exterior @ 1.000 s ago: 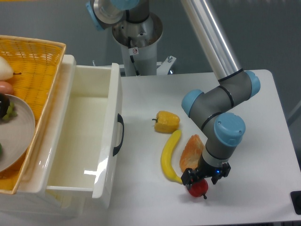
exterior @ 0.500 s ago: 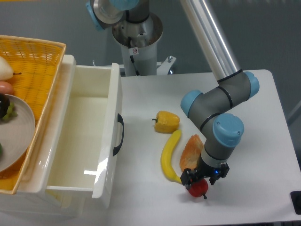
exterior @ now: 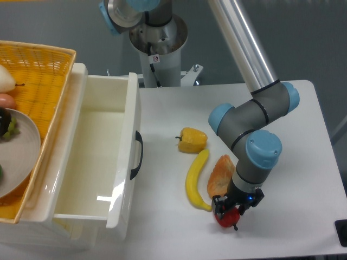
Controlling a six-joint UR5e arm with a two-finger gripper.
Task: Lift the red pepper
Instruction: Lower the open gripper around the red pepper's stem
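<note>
The red pepper [exterior: 227,218] was seen between the half-open fingers [exterior: 218,203] of the gripper [exterior: 230,206], near the banana [exterior: 196,173], on the white worktop [exterior: 293,179].

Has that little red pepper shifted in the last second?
No. The red pepper sits at the same spot beside the banana's lower tip, under the hand.

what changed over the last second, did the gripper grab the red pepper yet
The gripper narrowed around the red pepper: its fingers sit closer together at the pepper's top than a second ago. Whether it grips firmly I cannot tell. The pepper has not lifted; it rests on the table. The banana, yellow pepper and open drawer stayed put.
</note>
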